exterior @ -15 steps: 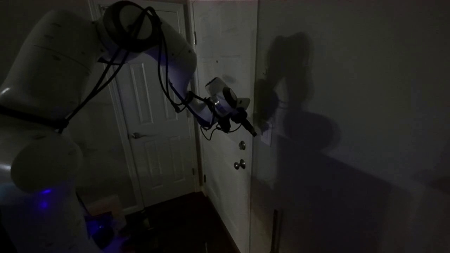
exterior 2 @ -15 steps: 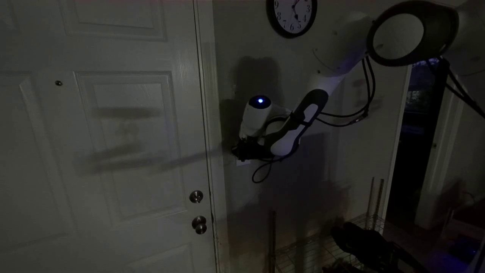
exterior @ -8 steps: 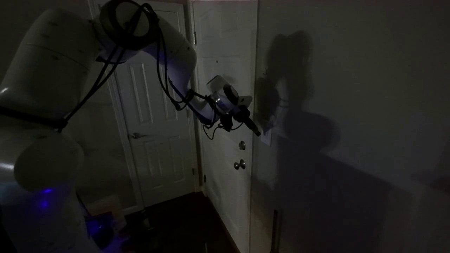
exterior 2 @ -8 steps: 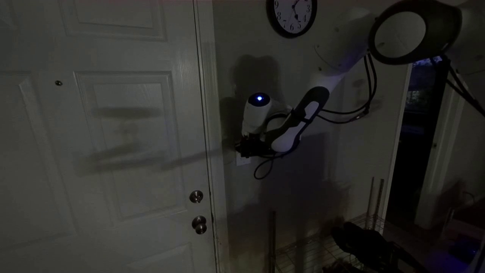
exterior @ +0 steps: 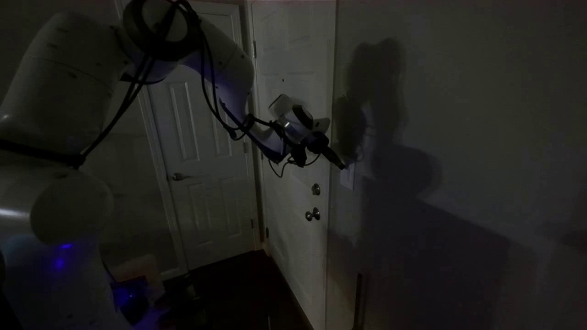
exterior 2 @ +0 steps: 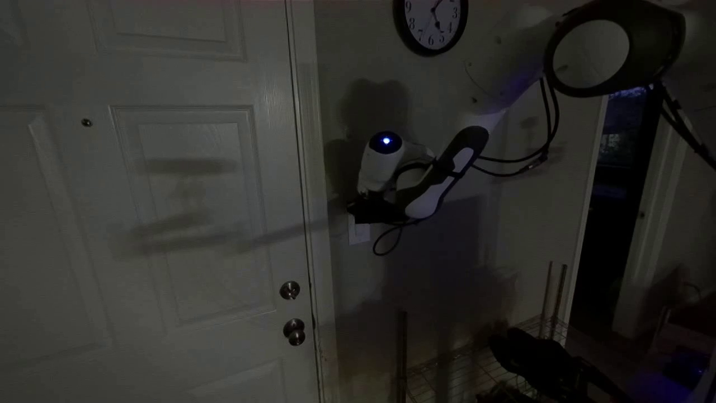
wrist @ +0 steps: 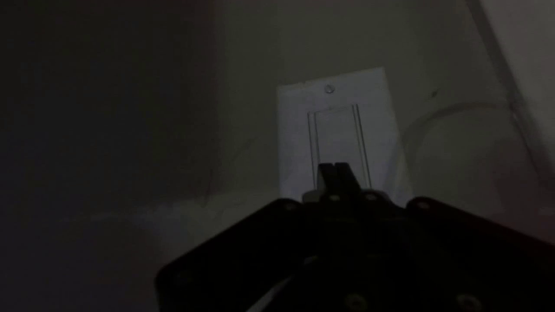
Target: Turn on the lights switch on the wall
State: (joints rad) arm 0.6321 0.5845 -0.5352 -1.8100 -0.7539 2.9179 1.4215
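The lights switch is an upright white plate with a long rocker in the wrist view (wrist: 338, 134). It also shows in both exterior views (exterior: 347, 179) (exterior 2: 359, 233), where the gripper covers its upper part. It sits on the plain wall (exterior: 481, 114) beside the door frame. My gripper is black, and its fingertips (wrist: 334, 165) are together with nothing visible between them. In the wrist view they overlap the rocker and hide the plate's lower end. In both exterior views the gripper (exterior: 342, 167) (exterior 2: 358, 210) is at the plate's upper end. I cannot tell whether the tips touch it.
The room is dark. A white panelled door (exterior 2: 184, 224) with a round lock (exterior 2: 290, 290) and knob (exterior 2: 294, 332) is beside the switch. A clock (exterior 2: 430, 25) hangs above. A wire rack (exterior 2: 447, 369) with dark things (exterior 2: 531, 358) stands below, against the wall.
The gripper has moved upward and closer to the wall. More of the switch plate now shows below it in an exterior view. The fingertips have gone from beside the plate to its upper end.
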